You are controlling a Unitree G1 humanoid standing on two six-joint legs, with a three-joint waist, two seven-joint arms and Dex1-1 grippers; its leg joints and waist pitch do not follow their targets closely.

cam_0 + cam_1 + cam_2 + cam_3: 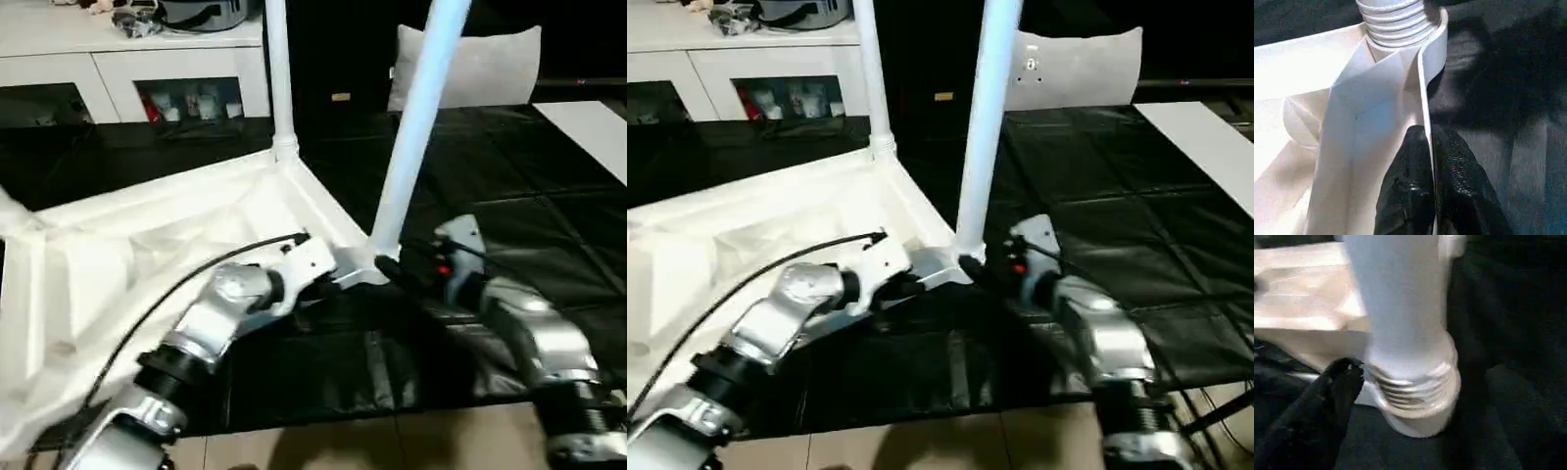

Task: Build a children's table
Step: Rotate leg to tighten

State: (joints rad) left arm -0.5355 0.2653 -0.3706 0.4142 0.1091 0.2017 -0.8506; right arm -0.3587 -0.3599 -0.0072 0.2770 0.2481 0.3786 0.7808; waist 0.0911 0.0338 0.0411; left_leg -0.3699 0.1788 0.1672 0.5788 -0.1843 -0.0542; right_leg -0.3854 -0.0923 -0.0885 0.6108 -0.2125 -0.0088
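Step in hand: screwing a leg point(416, 127) into the near corner socket point(364, 266) of the upturned table top point(127, 245), by the look of it; several threads showing above the socket rim in the right wrist view, so likely not yet seated.
Left end effector point(1429, 156): pinching shut on the thin side rim of the table top just beside that socket, steadying it.
Right end effector point(392, 266): sitting at the foot of the leg, lower centre of the frame; one black finger point(1342, 374) just beside the threads; fingers a little over half spread; whether opening or closing — cannot tell.
Next move: probably calling for a fresh grip around the leg's base and more turning, with the rim kept pinned.
Table top: all white, ribbed underside up, lying on black mats, filling the left half of the frame.
Second leg point(277, 69): standing upright in the far corner, upper centre.
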